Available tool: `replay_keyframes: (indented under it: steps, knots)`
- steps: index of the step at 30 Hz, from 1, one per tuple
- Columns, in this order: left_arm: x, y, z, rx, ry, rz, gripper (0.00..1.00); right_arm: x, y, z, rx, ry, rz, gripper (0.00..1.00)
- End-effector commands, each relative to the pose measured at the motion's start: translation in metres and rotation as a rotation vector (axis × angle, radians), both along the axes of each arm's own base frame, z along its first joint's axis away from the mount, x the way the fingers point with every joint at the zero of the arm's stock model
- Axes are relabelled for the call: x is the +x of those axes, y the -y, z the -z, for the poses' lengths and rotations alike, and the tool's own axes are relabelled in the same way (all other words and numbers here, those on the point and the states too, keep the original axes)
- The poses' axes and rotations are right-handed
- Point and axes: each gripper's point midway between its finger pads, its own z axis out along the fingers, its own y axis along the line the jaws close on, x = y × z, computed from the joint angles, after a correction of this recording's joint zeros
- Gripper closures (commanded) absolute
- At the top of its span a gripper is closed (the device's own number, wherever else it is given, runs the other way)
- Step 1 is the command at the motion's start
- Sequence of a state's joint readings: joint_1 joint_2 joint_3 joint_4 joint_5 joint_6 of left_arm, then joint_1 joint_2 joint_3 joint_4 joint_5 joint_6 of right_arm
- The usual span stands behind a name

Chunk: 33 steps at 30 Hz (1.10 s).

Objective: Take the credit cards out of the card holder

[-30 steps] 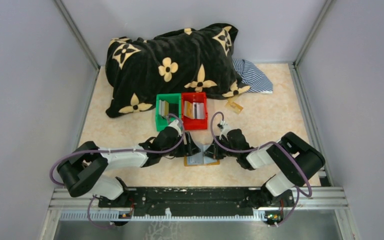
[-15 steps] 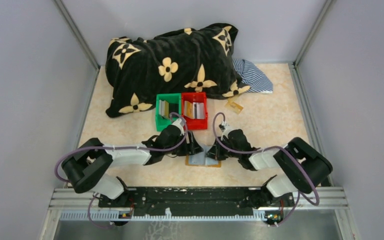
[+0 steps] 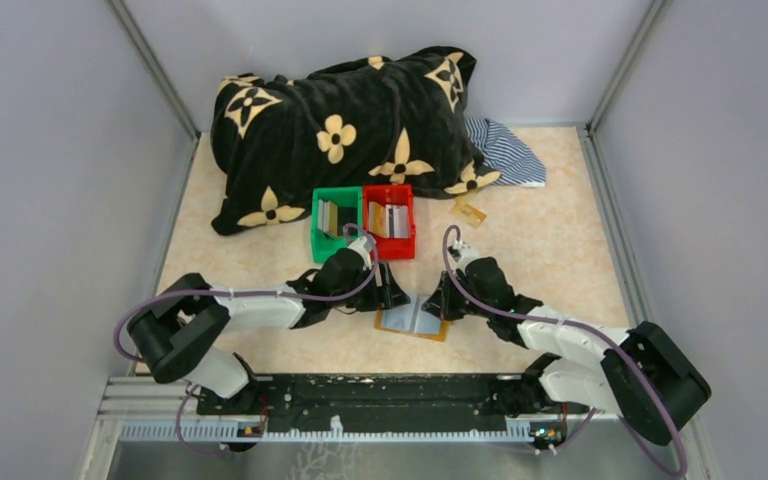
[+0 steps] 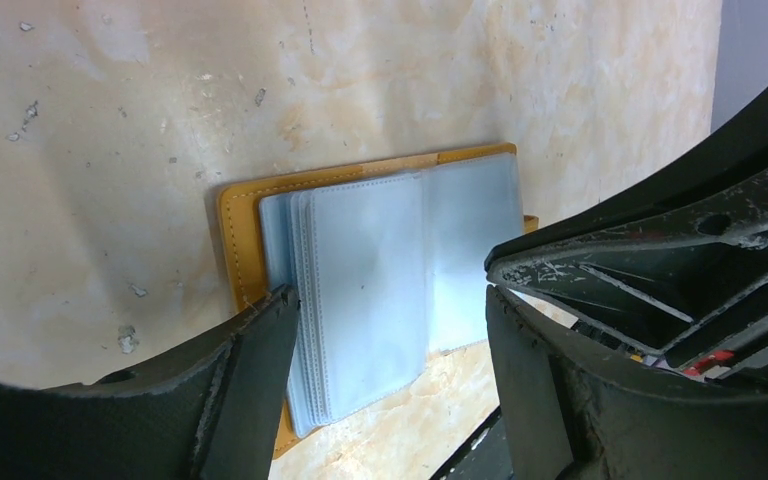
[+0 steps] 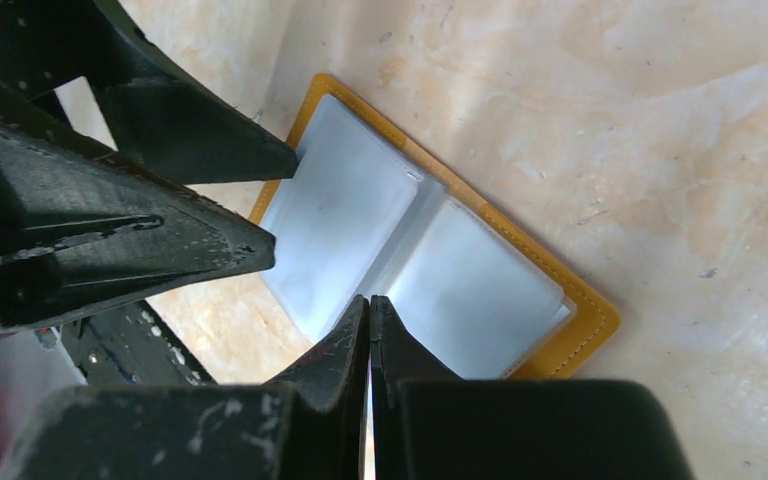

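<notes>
— Where is the card holder (image 3: 412, 320) lying?
— Open on the counter (image 3: 540, 230). The left gripper (image 4: 388, 290) is gaping wide over it, and the right gripper (image 5: 370, 305) is pinching fully closed above its fold.

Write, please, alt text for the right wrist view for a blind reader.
A tan card holder lies open on a beige marbled table, its clear sleeves showing. The right claw, shut, points at the centre fold; the left claw, open, reaches in from the upper left.
</notes>
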State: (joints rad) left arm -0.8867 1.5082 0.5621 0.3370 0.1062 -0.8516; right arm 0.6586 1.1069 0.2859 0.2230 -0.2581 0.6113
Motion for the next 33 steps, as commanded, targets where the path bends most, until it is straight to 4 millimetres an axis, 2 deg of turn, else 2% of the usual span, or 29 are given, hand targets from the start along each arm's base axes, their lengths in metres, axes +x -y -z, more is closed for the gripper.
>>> replay_keyframes:
  steps: [1,6,11,17,25,33]
  knots:
    - [0.001,0.004,-0.018,-0.032,0.038,0.011,0.26,0.009,-0.002,-0.005,-0.033,0.026,0.001,1.0]
    - [0.0,-0.001,-0.03,-0.039,0.065,0.007,0.26,0.006,-0.005,0.016,-0.017,-0.015,0.001,1.0]
    - [-0.005,0.004,-0.027,-0.056,0.047,0.036,0.26,0.001,-0.006,0.034,-0.022,-0.058,-0.008,1.0]
    - [-0.011,0.007,-0.011,-0.062,0.0,0.05,0.26,0.0,-0.007,0.037,-0.013,-0.068,-0.006,1.0]
    - [-0.014,0.012,-0.003,-0.064,-0.022,0.071,0.26,0.0,-0.007,0.043,-0.021,-0.081,-0.005,1.0]
    - [-0.014,0.02,-0.012,-0.087,-0.018,0.098,0.26,-0.003,-0.007,0.052,-0.024,-0.102,-0.009,1.0]
